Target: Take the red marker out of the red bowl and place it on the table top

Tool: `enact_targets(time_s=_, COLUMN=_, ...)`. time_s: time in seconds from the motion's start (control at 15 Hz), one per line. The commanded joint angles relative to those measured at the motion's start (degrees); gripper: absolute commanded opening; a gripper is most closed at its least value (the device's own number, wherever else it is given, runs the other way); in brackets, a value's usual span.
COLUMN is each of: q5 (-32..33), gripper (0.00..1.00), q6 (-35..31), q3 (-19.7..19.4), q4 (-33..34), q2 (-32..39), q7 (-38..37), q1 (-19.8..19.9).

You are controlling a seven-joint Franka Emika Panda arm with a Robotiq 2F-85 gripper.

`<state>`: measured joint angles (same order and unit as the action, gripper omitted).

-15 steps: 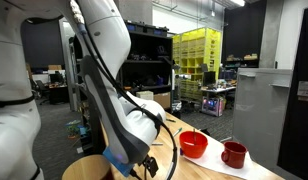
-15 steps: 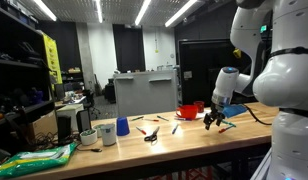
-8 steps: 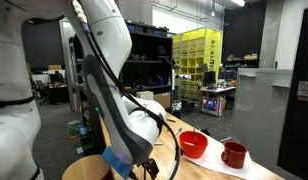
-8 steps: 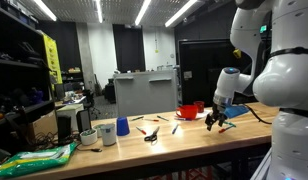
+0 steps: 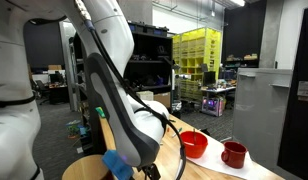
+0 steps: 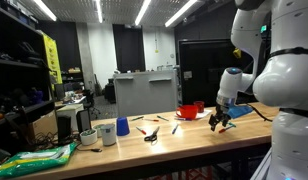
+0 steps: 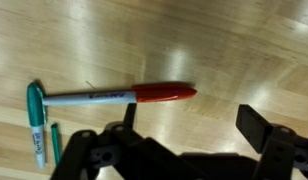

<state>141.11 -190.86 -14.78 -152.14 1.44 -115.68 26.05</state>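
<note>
In the wrist view the red marker (image 7: 144, 95), with a grey barrel and a red cap, lies flat on the light-wood table top (image 7: 234, 45). My gripper (image 7: 189, 132) is open and empty just above the table, its fingers apart from the marker and below it in the picture. The red bowl (image 5: 194, 145) stands on the table in both exterior views (image 6: 189, 111), apart from my gripper (image 6: 220, 122). The marker can be made out in the second exterior view.
A green marker (image 7: 35, 122) lies at the left end of the red marker. A red mug (image 5: 234, 154) stands beside the bowl. A blue cup (image 6: 121, 127), a white cup (image 6: 106, 133), scissors (image 6: 151, 135) and small pens lie along the table.
My arm has shifted slightly, and the gripper has moved a little away from the bowl. The bowl and mug have not moved.
</note>
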Motion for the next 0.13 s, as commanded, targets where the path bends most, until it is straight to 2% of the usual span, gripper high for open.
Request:
enact_targets(time_s=0.0, q5=1.0, gripper=1.00, q6=0.0, q3=-0.1, q4=0.2, q2=0.0, q7=-0.8, q1=0.0)
enact_targets(time_s=0.07, q5=1.7, gripper=1.00, q6=0.0, q3=-0.2, q4=0.4, q2=0.0, q7=-1.4, q1=-0.1)
